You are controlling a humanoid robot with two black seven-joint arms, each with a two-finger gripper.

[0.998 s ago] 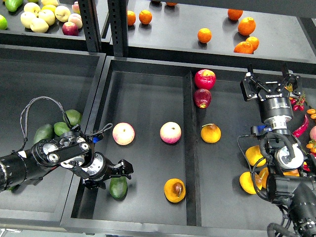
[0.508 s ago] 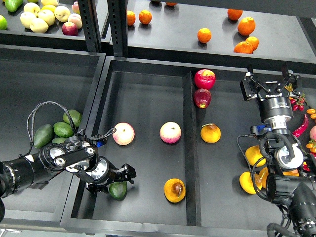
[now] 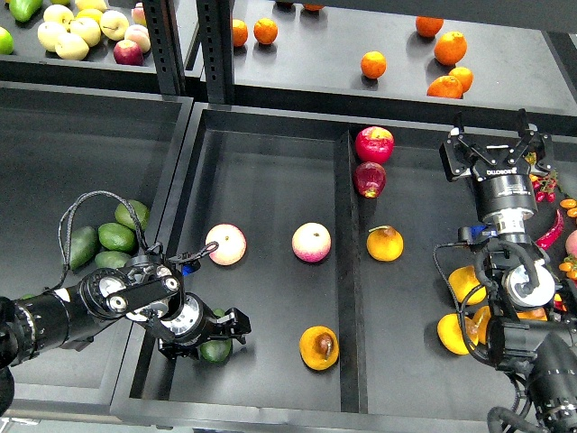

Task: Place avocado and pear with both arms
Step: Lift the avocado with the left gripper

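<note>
My left end effector (image 3: 215, 334) sits over the dark green, smooth, teardrop-shaped avocado (image 3: 215, 349), fingers either side; I cannot tell whether they clamp it. The round orange-yellow pear with a brown patch (image 3: 319, 347) lies at three o'clock from it, in the same black tray compartment (image 3: 270, 180) with two pink-yellow apples (image 3: 225, 244). My right end effector (image 3: 494, 142), fingers apart, hovers well away at one o'clock.

Left pincer (image 3: 215, 335) low, fingers open; right pincer (image 3: 492, 144) raised, fingers spread.
</note>
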